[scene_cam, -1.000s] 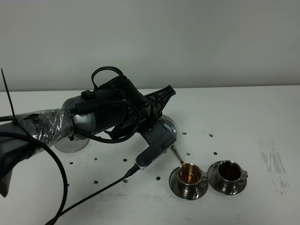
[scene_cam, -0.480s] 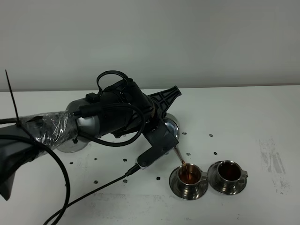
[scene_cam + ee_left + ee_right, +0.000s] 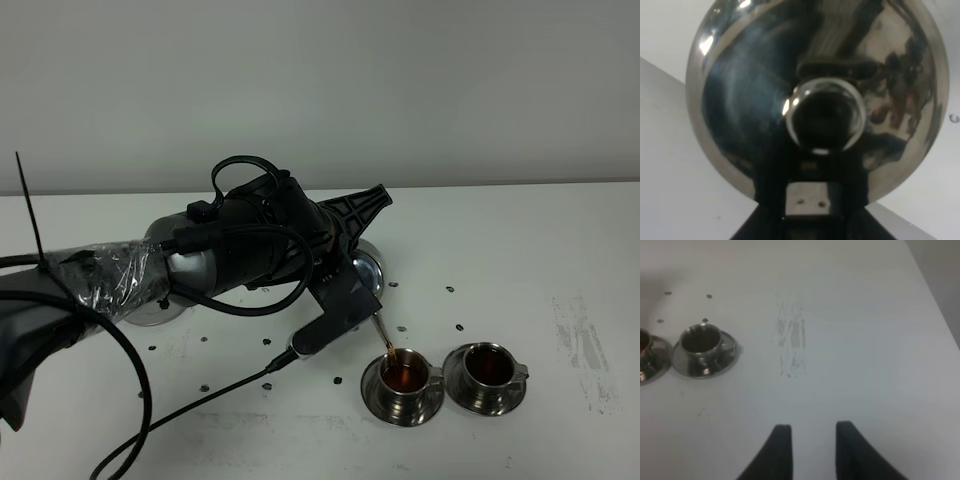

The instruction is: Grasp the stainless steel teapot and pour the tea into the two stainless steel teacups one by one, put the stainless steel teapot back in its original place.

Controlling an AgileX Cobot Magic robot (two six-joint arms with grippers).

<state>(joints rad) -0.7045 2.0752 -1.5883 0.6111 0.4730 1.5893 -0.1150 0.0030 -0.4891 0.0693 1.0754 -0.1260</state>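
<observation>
The stainless steel teapot [image 3: 363,270], clamped in the left gripper [image 3: 350,225] and tipped above the middle of the white table [image 3: 560,240], sends tea [image 3: 404,374] down its thin spout into the inner teacup [image 3: 400,393] near the front edge. That cup looks nearly full, and a late let-up could flood its saucer. The outer teacup [image 3: 490,388], just beside it, already holds tea. The right gripper [image 3: 811,450], pincer partly open and empty, hangs near the right edge.
</observation>
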